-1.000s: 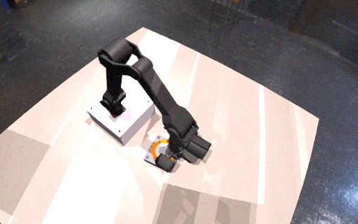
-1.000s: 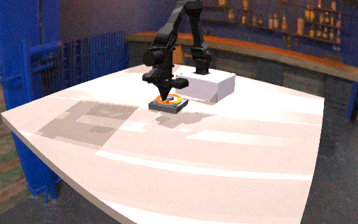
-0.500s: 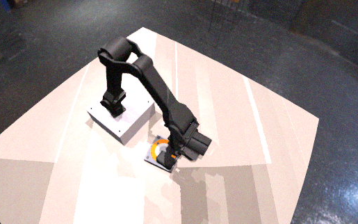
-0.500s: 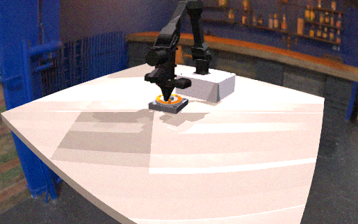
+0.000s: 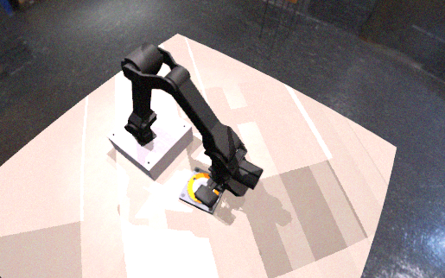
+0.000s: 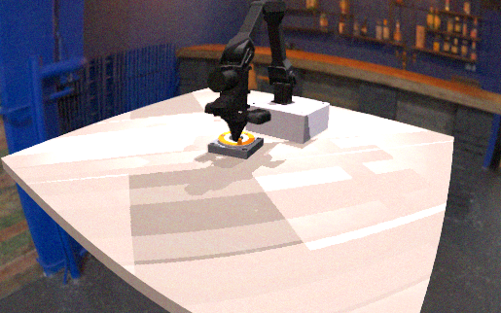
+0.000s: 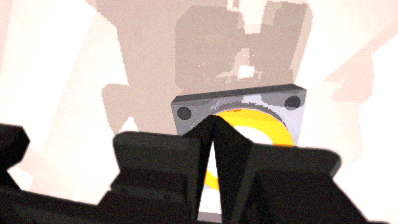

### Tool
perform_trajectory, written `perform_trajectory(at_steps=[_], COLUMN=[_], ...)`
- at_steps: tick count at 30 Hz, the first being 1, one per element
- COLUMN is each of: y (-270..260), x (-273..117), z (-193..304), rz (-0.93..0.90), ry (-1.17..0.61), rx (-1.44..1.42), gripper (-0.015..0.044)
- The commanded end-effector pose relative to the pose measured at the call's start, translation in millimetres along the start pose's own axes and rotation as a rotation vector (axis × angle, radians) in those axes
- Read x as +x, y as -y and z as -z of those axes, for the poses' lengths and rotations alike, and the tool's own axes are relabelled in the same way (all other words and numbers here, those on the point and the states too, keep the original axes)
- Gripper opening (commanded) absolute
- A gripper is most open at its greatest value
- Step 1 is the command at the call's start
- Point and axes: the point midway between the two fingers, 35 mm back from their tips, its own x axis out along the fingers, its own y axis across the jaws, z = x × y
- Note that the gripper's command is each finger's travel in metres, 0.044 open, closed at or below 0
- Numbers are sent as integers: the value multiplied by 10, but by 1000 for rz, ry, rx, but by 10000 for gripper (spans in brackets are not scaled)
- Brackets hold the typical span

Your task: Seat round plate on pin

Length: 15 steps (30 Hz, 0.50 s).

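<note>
The round plate (image 5: 191, 189) (image 6: 250, 140) (image 7: 281, 131), with its yellow-orange ring and white middle, sits on the dark grey square base (image 5: 184, 196) (image 6: 227, 152) (image 7: 300, 121). Its orange tab (image 6: 239, 141) stands up at the side facing the exterior camera. My gripper (image 6: 235, 139) (image 7: 214, 120) is shut and empty, pointing down. Its fingertips are at the plate, close beside the tab in the exterior view; whether they touch the plate or tab I cannot tell. The pin and the hole cannot be made out, and the fingers hide part of the plate. Any small tilt of the plate is unclear.
The arm's pale mounting block (image 5: 171, 157) (image 6: 283, 121) stands behind the base in the exterior view. The arm reaches over from it. Dark shadows of the arm fall on the table (image 5: 156, 255) (image 6: 361, 272) around the base. Dark corner screws (image 7: 184, 113) show on the base.
</note>
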Motion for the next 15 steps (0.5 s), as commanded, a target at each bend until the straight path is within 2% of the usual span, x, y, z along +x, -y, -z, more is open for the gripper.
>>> perform_trajectory(at_steps=[1,15], y=[-53,-114], x=[24,25], z=[68,142], rz=[-9,-9], ry=[-15,-16], rx=[-4,-4], gripper=[0,0])
